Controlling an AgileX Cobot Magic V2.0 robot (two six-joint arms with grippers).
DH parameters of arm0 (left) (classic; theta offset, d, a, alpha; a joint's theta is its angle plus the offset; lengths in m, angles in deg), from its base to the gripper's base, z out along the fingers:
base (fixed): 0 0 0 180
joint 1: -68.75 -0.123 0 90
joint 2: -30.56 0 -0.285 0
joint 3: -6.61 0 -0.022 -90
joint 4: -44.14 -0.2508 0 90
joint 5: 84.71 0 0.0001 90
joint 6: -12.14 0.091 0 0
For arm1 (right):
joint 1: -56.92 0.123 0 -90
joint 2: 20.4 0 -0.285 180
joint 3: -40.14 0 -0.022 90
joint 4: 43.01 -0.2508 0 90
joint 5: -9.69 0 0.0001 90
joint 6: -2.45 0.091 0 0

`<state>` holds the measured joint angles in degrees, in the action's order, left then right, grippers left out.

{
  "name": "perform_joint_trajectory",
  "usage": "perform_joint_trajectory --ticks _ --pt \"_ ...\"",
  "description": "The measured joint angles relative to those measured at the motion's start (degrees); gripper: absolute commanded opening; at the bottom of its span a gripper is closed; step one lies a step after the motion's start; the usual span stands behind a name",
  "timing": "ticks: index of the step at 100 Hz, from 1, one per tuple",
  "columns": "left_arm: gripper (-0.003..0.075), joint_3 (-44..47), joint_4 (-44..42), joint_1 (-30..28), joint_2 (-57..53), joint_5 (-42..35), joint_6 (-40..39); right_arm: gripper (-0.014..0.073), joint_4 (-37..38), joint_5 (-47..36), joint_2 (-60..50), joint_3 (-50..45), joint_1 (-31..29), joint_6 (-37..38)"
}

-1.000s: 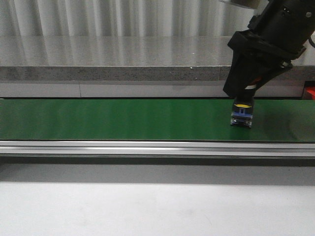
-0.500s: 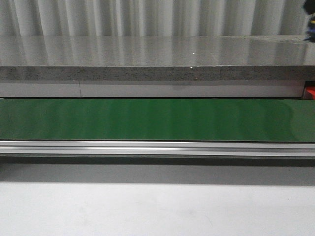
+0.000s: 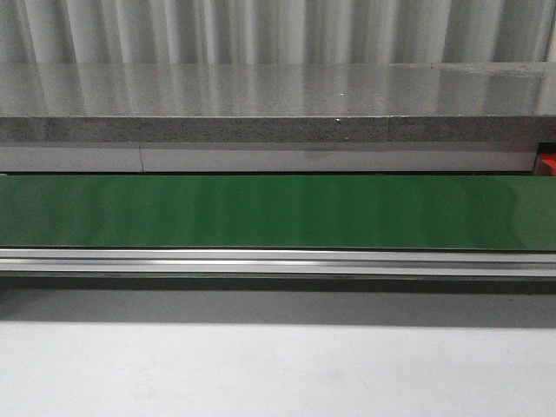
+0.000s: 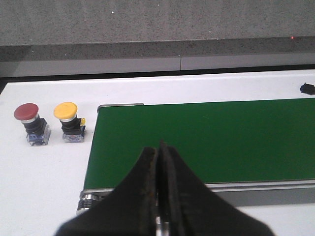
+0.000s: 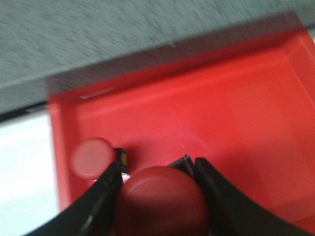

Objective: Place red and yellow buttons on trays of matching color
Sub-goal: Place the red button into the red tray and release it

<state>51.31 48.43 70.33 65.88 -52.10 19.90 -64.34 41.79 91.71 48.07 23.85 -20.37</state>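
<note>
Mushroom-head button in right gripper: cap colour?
Red, held over the red plastic tray. Clearest in the right wrist view.

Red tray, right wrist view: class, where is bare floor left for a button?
Bare: the red tray floor beyond the right hand and its held button. Crowded: beside the tray wall where another red button lies.

red tray (image 5: 236,113) blurred, cut off

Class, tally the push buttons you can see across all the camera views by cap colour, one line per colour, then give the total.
Red buttons: 3, namely one beside the belt, one lying in the red tray, one between the right gripper's fingers.
Yellow buttons: 1.
Total: 4
</note>
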Motion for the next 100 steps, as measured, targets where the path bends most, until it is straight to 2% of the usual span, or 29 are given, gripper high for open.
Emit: perform_joint_trajectory --ticks 31,85,100 --pt "-0.002 0.0 0.0 0.0 0.0 0.0 0.0 -0.0007 0.0 0.1 7.9 0.0 -2.3 0.0" --pt "-0.002 0.0 0.0 0.0 0.0 0.0 0.0 -0.0004 -0.8 2.2 10.7 0.0 -2.3 0.0" --pt "-0.002 0.0 0.0 0.0 0.0 0.0 0.0 0.0062 -0.9 2.4 11.9 0.1 -2.3 0.0"
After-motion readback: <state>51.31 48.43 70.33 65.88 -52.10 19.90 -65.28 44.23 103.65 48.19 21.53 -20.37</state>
